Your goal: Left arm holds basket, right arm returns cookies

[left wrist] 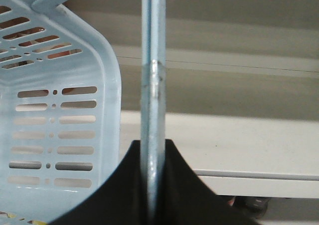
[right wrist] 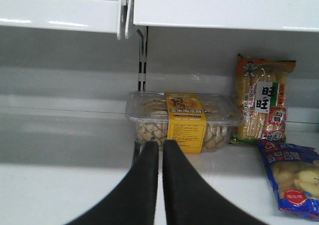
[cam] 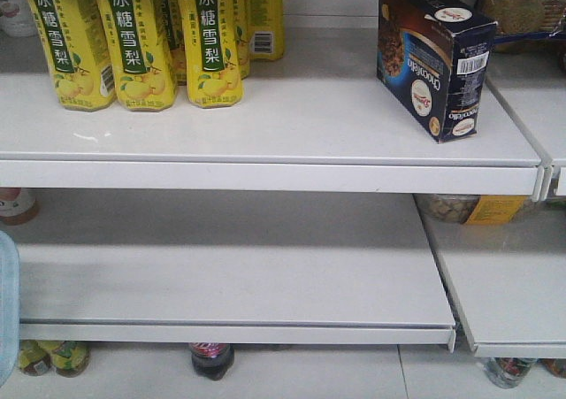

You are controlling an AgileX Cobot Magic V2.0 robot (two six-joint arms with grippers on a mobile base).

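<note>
Front view. The cookies (cam: 435, 56) stand on the upper white shelf (cam: 265, 116), toward its right end, well apart from the yellow drink bottles (cam: 141, 41) lined up at the left. The carton is a dark navy rectangular box, standing on a narrow side and turned at an angle. Its broad face shows a brown cookie picture. The end facing the camera carries a white barcode label, round white-and-red logos and white lettering that is upside down. A sliver of the pale blue basket (cam: 7, 306) shows at the left edge, beside the lower shelf (cam: 230, 275). Neither of my arms appears here.

Left wrist view. My left gripper (left wrist: 153, 185) is clamped on the basket's hoop handle (left wrist: 152, 85), a pale blue bar running straight up the middle of the picture between my two black fingers (left wrist: 114, 195). The basket body (left wrist: 60, 120) hangs at the left, its slotted wall and rounded rim plain to see. White shelving lies behind.

Right wrist view. My right gripper (right wrist: 160, 180) holds nothing, its black fingers (right wrist: 142, 185) pressed nearly together with only a thin gap. It points at a clear plastic tub of biscuits with a yellow label (right wrist: 184, 120) on a lower shelf. Beside that stand a tall snack packet (right wrist: 261, 103) and a blue bag (right wrist: 291, 177). Only the bottom edge of the navy carton is in this view, at the top left.
</note>
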